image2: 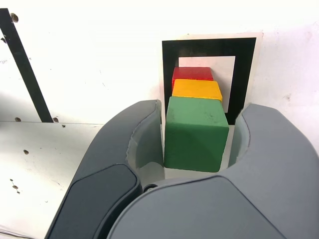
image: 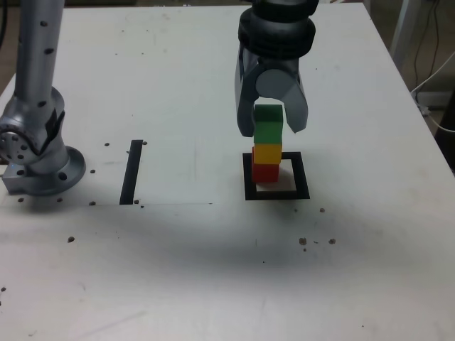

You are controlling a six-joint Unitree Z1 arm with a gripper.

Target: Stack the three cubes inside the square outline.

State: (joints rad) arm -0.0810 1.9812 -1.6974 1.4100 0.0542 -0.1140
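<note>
Wrist view: end effector (image2: 197, 137) slightly parted around green cube (image2: 194, 134).

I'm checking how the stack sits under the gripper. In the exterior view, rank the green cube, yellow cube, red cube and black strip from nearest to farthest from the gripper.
1. Green cube: top of the stack, between the jaws of the gripper.
2. Yellow cube: directly beneath it.
3. Red cube: bottom, inside the square outline.
4. Black strip: far off toward the exterior view's left.

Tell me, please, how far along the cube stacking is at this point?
Nearly done: the red cube sits inside the square outline, the yellow cube on it, the green cube on top. The gripper straddles the green cube, with gaps visible beside it. Left: withdraw clear.
</note>
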